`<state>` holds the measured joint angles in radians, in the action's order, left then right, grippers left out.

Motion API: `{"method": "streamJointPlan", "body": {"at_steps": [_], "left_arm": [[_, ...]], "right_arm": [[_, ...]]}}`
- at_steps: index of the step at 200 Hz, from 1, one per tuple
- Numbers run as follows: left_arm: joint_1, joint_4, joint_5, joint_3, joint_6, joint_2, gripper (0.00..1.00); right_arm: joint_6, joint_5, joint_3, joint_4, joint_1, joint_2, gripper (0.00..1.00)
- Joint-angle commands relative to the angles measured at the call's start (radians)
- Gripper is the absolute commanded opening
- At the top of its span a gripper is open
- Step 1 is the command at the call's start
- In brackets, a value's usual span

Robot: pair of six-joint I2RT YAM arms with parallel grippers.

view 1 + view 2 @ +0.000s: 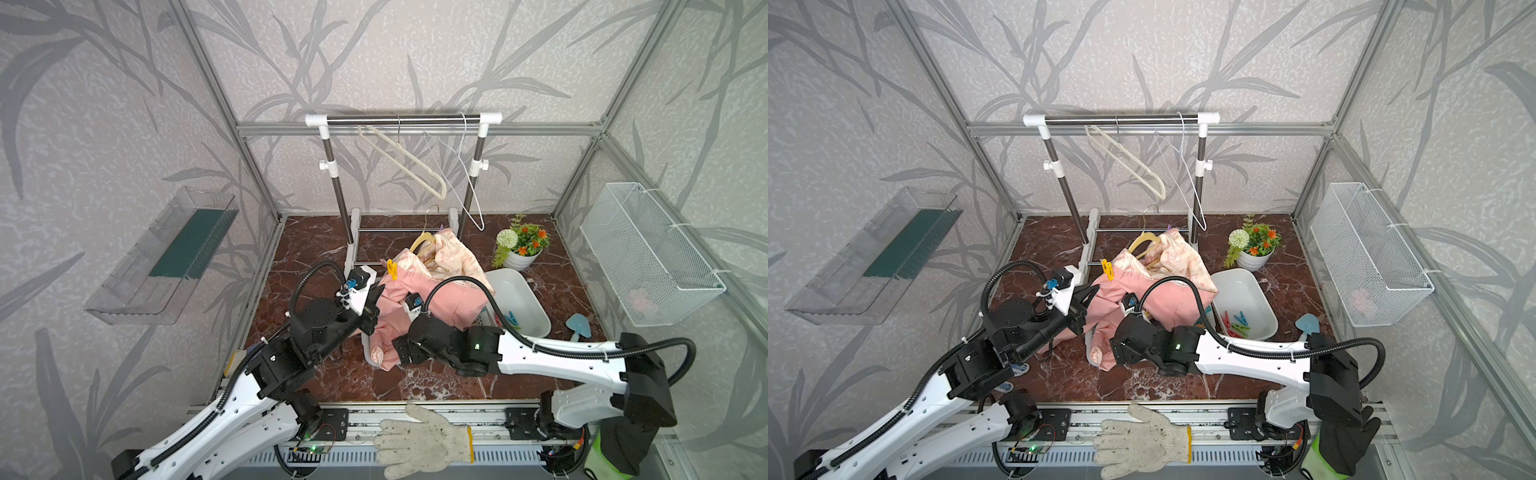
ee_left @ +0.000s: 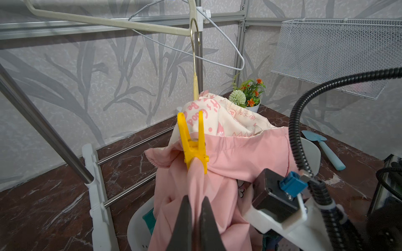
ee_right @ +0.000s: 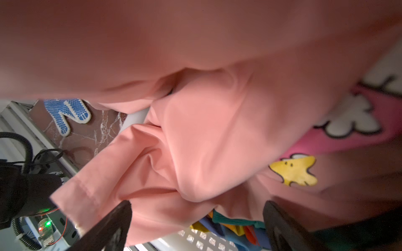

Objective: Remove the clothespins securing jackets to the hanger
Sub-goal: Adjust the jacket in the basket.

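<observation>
Top views. A pink child-size jacket (image 1: 432,299) with cream patterned lining hangs from the left gripper above a white basket of clothes on the dark red marble tabletop (image 1: 316,245), draped over a pale wooden hanger (image 1: 422,243) whose hook points toward the white-jointed clothes rack (image 1: 403,119). A yellow plastic clothespin (image 1: 391,268) stands clipped on the jacket's collar edge, on the rack side of the jacket. The left gripper (image 1: 372,309) pinches the pink cloth at the jacket's left edge; the right gripper (image 1: 1125,305) is buried in the folds near the middle. Just right of the jacket, a white plastic tub (image 1: 1252,291) holds loose red, green and blue clothespins (image 1: 1236,322). Bare marble stays open in front of the jacket and toward the back left corner. A white knit work glove (image 1: 424,440) lies on the front rail.

Left wrist view. The left gripper's (image 2: 196,219) dark fingers stand pressed together, pinching a fold of pink cloth just below the yellow clothespin (image 2: 192,144). The peg sits upright, clamped over the jacket's (image 2: 235,156) shoulder seam, its handles free.

Right wrist view. The right gripper's (image 3: 196,223) jaws stand wide apart, holding nothing; pink jacket (image 3: 206,130) cloth hangs close ahead. A blue-dotted work glove (image 3: 69,113) lies flat on the marble beyond the sleeve edge.
</observation>
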<state>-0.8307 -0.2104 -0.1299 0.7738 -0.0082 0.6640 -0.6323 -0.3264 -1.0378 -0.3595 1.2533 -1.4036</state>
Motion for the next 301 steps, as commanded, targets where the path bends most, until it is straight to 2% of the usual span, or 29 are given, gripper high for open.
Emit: {"method": "streamJointPlan", "body": {"at_steps": [1,65,101,118,149,155,179,216,242,301], "left_arm": [[-0.016,-0.027,-0.048,-0.012,0.059,-0.014,0.0],[-0.087,-0.066,-0.123,-0.006,0.077,-0.027,0.0],[-0.092,-0.081,-0.122,0.051,0.056,-0.014,0.0],[-0.093,-0.1,-0.1,0.093,0.022,0.029,0.0],[-0.092,-0.128,-0.089,0.175,-0.064,0.114,0.0],[-0.093,-0.131,-0.088,0.191,-0.084,0.127,0.0],[-0.094,-0.166,-0.118,0.275,-0.167,0.175,0.0],[-0.1,-0.274,-0.116,0.424,-0.248,0.26,0.0],[-0.104,-0.336,-0.097,0.527,-0.285,0.305,0.0],[-0.107,-0.34,-0.094,0.57,-0.334,0.305,0.0]], "right_arm": [[0.049,-0.025,-0.004,-0.035,0.013,0.072,0.94],[0.037,-0.105,0.016,-0.121,0.011,0.3,0.9],[0.148,0.044,0.053,-0.031,0.014,0.321,0.87],[0.138,0.08,0.132,0.131,0.033,0.316,0.89],[0.16,0.03,0.22,0.387,0.091,0.258,0.96],[0.171,0.013,0.228,0.428,0.101,0.245,1.0],[0.184,-0.002,0.239,0.577,0.12,0.18,0.99],[0.221,0.01,0.223,0.691,0.13,0.101,0.99],[0.204,0.039,0.187,0.699,0.131,0.041,0.99],[0.102,0.052,0.2,0.924,0.144,-0.088,0.99]]}}
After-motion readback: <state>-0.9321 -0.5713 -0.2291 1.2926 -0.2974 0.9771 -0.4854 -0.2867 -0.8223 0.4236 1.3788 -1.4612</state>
